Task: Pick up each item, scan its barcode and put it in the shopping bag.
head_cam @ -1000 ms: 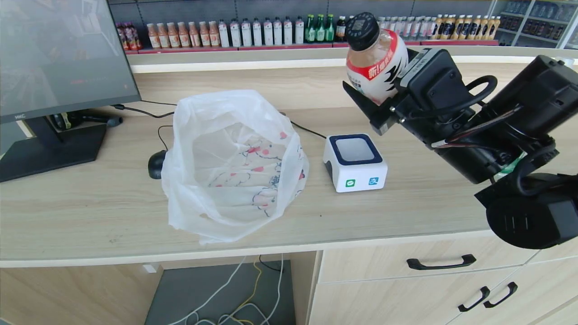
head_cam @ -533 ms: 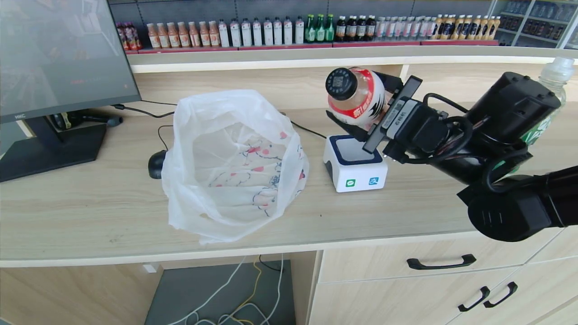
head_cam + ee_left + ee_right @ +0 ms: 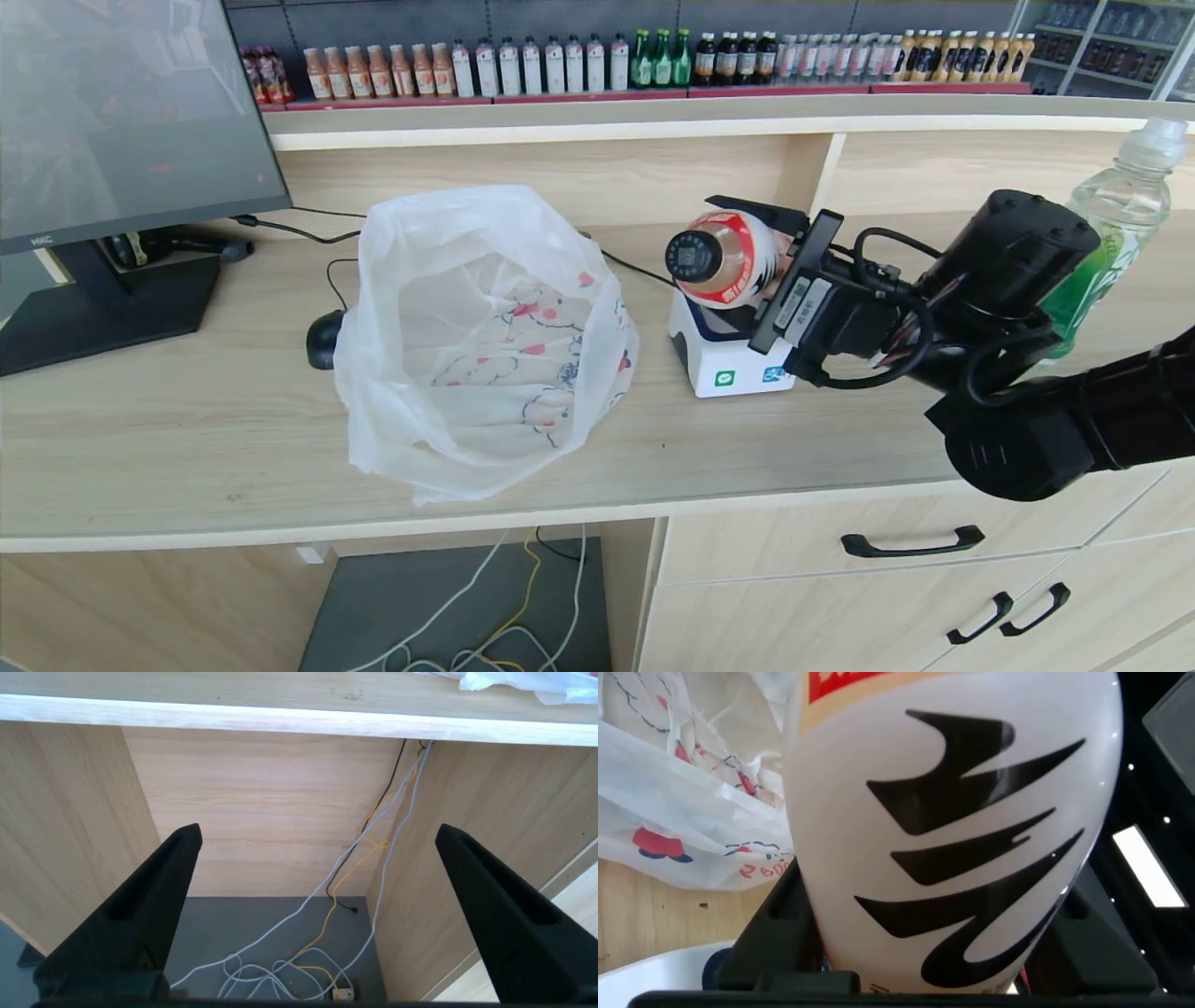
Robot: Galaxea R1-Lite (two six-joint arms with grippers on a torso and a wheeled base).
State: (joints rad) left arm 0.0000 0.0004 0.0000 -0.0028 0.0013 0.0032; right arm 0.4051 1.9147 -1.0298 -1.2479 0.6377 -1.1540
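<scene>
My right tool (image 3: 747,271) grips the black-capped drink bottle (image 3: 724,261), now lowered and tipped sideways directly above the white cube scanner (image 3: 719,369). Scanning appears under way; the white plastic shopping bag (image 3: 485,336) comes next.

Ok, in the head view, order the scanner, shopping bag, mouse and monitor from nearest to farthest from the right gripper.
1. Scanner, just beneath the right gripper.
2. Shopping bag, mid-counter.
3. Mouse, at the bag's left side.
4. Monitor, far left.

QR code on cap (image 3: 693,254) of bottle (image 3: 744,269), green and blue icons on scanner (image 3: 721,362) front
</scene>
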